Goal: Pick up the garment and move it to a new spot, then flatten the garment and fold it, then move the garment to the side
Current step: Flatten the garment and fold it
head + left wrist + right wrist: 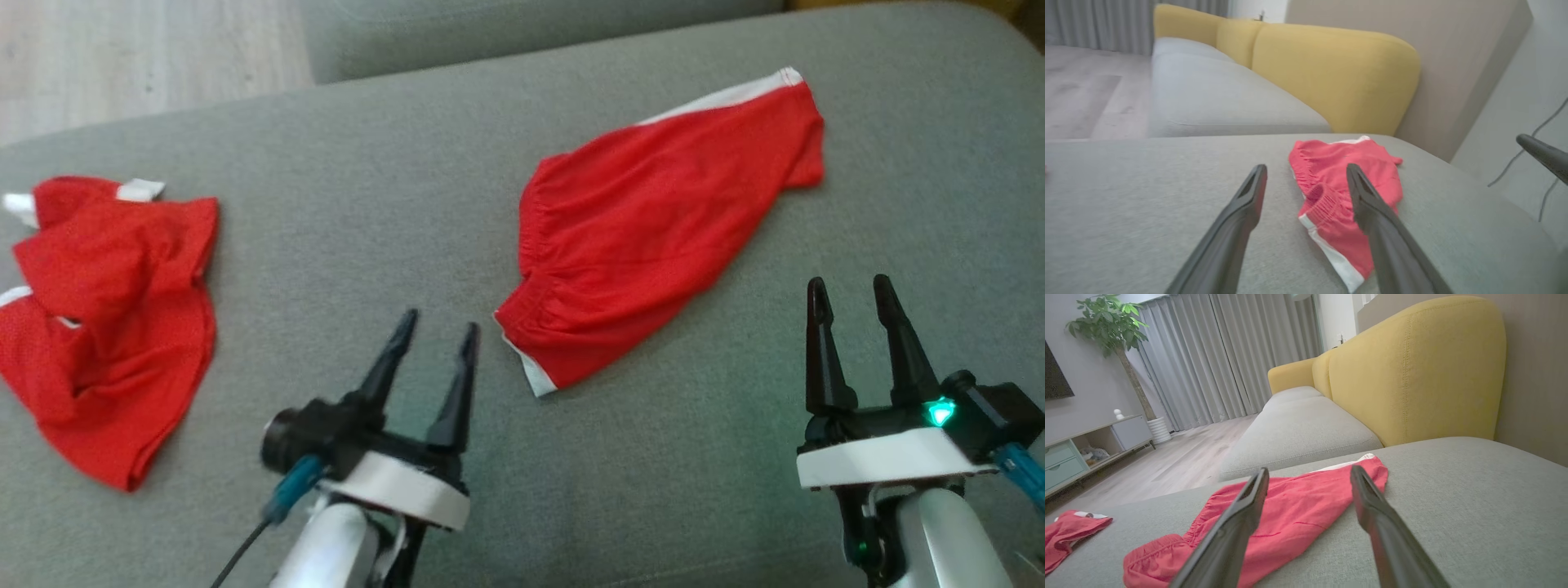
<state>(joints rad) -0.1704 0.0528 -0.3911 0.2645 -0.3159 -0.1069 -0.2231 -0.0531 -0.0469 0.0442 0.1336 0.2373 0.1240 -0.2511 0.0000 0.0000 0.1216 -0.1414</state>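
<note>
A pair of red shorts with white side stripes, the garment (653, 229), lies folded lengthwise on the grey cushion (392, 188), its waistband end toward me. It also appears in the left wrist view as the garment (1331, 179) and in the right wrist view as the garment (1298, 514). My left gripper (437, 327) hovers open just left of the waistband corner, holding nothing. My right gripper (849, 290) stands open to the right of the shorts, also holding nothing. In the left wrist view my left gripper (1306, 173) frames the waistband; my right gripper (1310, 473) just shows at the right edge.
A second red garment (106, 318) lies crumpled at the cushion's left edge, also seen as the second garment (1069, 535). A yellow sofa back (1412, 371) rises behind, with another grey seat (1216, 98) beyond. Wooden floor (139, 57) lies past the far left.
</note>
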